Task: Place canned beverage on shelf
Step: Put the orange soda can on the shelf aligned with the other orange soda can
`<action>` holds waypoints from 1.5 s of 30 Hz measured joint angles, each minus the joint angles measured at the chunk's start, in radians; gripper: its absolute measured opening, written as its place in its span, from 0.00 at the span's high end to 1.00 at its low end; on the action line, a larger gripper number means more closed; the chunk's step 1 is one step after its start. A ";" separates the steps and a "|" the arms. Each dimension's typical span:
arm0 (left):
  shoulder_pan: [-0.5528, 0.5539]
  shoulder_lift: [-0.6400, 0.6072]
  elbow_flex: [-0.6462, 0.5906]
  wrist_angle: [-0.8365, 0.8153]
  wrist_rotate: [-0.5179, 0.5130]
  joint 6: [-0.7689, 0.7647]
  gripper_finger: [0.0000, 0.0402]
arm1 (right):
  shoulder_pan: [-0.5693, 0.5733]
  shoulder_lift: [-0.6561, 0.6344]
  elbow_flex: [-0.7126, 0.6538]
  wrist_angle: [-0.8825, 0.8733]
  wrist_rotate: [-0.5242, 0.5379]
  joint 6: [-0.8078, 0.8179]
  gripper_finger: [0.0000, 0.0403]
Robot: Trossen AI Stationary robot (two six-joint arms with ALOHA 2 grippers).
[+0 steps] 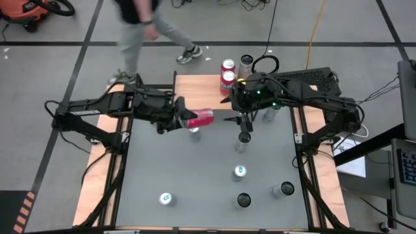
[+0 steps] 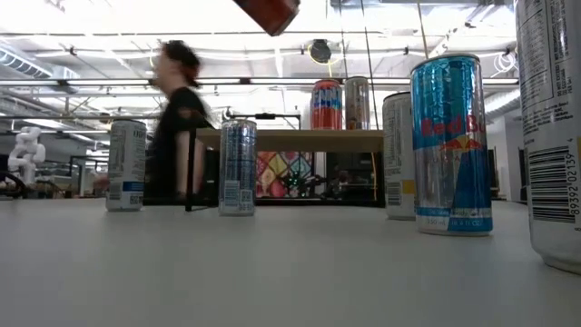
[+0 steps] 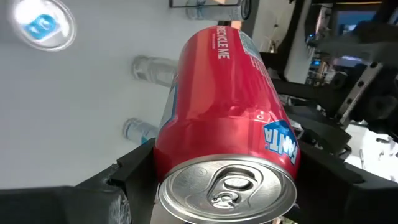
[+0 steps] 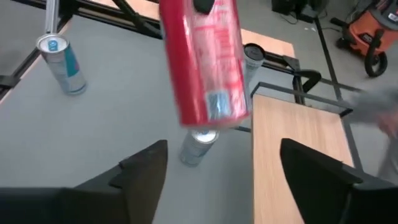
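Left gripper clamps the red can sideways, aloft — ready for carrying to the shelf; right gripper hangs nearby, jaws apart, empty.

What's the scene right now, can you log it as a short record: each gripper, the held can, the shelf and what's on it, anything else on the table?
left gripper: shut on the red can, held on its side above the table
right gripper: open, empty, beside the shelf
shelf: at the table's far edge, wooden top
cans on shelf: three at its right end, two of them red
loose cans on the table: several upright, mostly right half
background: person walking past behind the table
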 joint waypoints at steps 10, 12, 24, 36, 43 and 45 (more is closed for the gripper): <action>0.004 0.092 -0.001 0.149 0.026 -0.008 0.29 | -0.007 0.014 0.000 0.052 -0.103 0.036 0.15; 0.004 0.106 -0.001 0.175 0.027 -0.009 0.29 | -0.005 0.021 0.000 0.038 -0.099 0.037 0.14; 0.004 0.144 -0.001 0.264 0.026 -0.008 0.28 | -0.003 0.082 -0.001 0.020 -0.101 -0.049 0.14; 0.004 0.144 -0.001 0.261 0.026 -0.001 0.28 | 0.019 0.127 -0.001 -0.003 -0.100 -0.146 0.20; 0.002 0.148 -0.002 0.259 0.026 0.016 0.28 | 0.026 0.129 -0.001 -0.002 -0.092 -0.146 0.33; 0.001 0.151 -0.002 0.260 0.023 0.016 0.28 | 0.027 0.128 -0.001 -0.003 -0.089 -0.145 0.35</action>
